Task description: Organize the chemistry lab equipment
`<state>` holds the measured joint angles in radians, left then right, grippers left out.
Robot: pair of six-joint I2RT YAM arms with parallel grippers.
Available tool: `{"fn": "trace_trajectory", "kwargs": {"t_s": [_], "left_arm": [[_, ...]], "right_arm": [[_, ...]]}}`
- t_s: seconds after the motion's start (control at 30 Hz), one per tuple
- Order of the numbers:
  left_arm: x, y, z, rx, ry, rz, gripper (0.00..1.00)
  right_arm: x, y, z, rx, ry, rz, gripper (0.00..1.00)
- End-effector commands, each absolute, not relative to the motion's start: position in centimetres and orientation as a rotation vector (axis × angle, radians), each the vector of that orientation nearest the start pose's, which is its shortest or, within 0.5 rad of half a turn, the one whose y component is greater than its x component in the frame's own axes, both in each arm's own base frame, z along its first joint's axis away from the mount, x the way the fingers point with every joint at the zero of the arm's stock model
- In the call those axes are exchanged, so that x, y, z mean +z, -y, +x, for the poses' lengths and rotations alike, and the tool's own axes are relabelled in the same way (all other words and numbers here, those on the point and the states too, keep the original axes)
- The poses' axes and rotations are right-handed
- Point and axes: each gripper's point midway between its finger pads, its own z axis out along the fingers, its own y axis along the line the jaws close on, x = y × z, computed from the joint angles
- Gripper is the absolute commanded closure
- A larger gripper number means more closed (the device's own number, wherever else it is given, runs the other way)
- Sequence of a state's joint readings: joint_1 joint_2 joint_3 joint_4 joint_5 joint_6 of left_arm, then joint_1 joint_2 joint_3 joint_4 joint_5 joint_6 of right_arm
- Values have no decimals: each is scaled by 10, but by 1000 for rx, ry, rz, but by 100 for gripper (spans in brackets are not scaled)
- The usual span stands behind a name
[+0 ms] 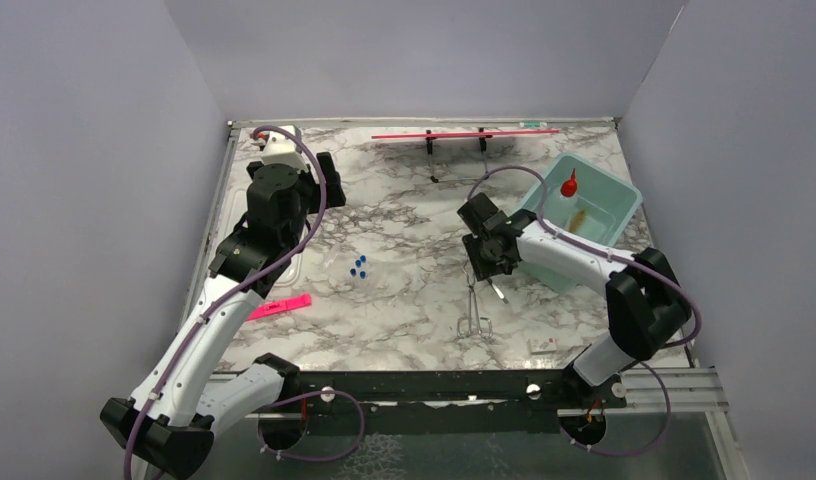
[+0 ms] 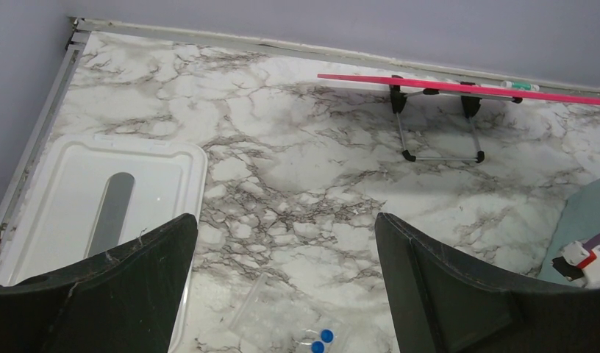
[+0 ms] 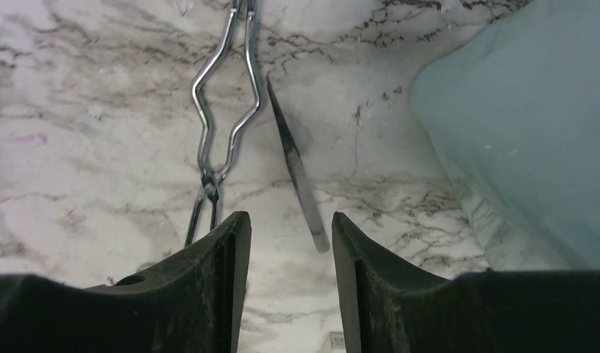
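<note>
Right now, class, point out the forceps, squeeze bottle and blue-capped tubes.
forceps [image 3: 209,182]: right wrist view, pivot joint.
squeeze bottle [image 1: 568,186]: top view, red nozzle.
blue-capped tubes [image 1: 359,268]: top view, blue caps.

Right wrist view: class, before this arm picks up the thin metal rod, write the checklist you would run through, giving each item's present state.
1. Right claw open: ok.
2. Right claw empty: ok.
3. Thin metal rod in line with the gap between the fingers: ok.
4. Forceps not touching the rod: cannot tell, they lie very close.
5. Teal bin has bare floor beside the squeeze bottle: ok.
6. Left claw away from the rod: ok.
</note>
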<state>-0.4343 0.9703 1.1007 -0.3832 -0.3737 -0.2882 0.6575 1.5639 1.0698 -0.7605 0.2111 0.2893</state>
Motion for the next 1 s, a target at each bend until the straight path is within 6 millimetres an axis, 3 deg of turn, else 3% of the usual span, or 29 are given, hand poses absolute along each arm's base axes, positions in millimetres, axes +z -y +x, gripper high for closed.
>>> {"fn": "trace_trajectory", "kwargs": {"t_s": [0.0, 0.33, 0.5, 0.67, 0.8, 0.97], "left_arm": [[330, 93, 321, -189, -1779, -122, 6], [332, 90, 323, -162, -1776, -124, 6], [334, 89, 323, -156, -1775, -125, 6], [334, 89, 323, -157, -1774, -126, 6], [335, 90, 324, -161, -1774, -126, 6], [333, 91, 324, -165, -1779, -125, 6]], "right_arm": [[46, -164, 282, -143, -2650, -386, 51], [3, -166, 278, -150, -2694, -428, 61], [0, -178, 266, -29, -2736, -473, 82], [11, -169, 265, -74, -2722, -450, 98], [34, -162, 267, -120, -2695, -422, 99], [70, -170, 266, -18, -2649, -418, 99]]}}
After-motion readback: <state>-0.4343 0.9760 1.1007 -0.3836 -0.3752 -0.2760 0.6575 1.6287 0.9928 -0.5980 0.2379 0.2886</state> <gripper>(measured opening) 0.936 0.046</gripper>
